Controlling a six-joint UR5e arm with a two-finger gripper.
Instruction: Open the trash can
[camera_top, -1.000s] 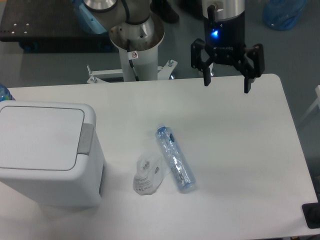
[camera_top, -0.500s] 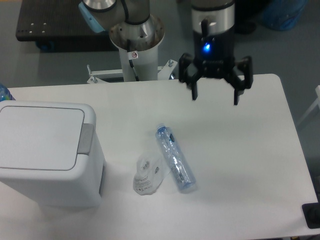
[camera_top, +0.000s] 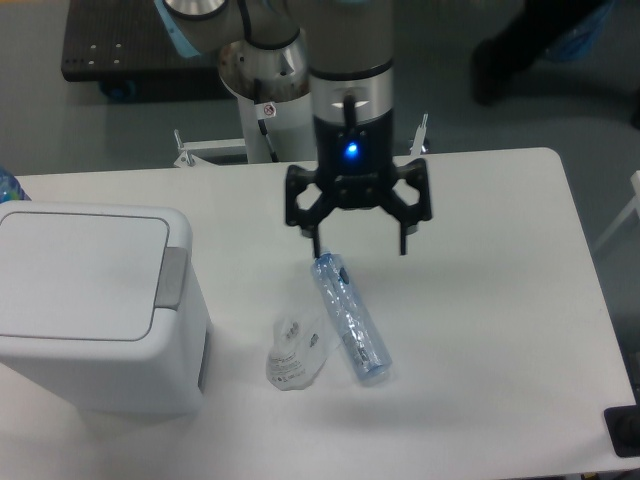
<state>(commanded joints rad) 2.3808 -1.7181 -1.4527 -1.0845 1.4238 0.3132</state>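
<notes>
Trash can (camera_top: 95, 300) lid down, grey push tab (camera_top: 172, 277) untouched: opening not begun. End effector (camera_top: 358, 245) released, empty, well apart above the bottle (camera_top: 350, 318).

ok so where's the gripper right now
The gripper hangs open over the middle of the table, high above the top end of the bottle, well right of the trash can.

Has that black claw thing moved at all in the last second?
Yes. The gripper has swung leftward across the table, from near its far right edge toward the trash can, and now hangs open high above the bottle.
</notes>
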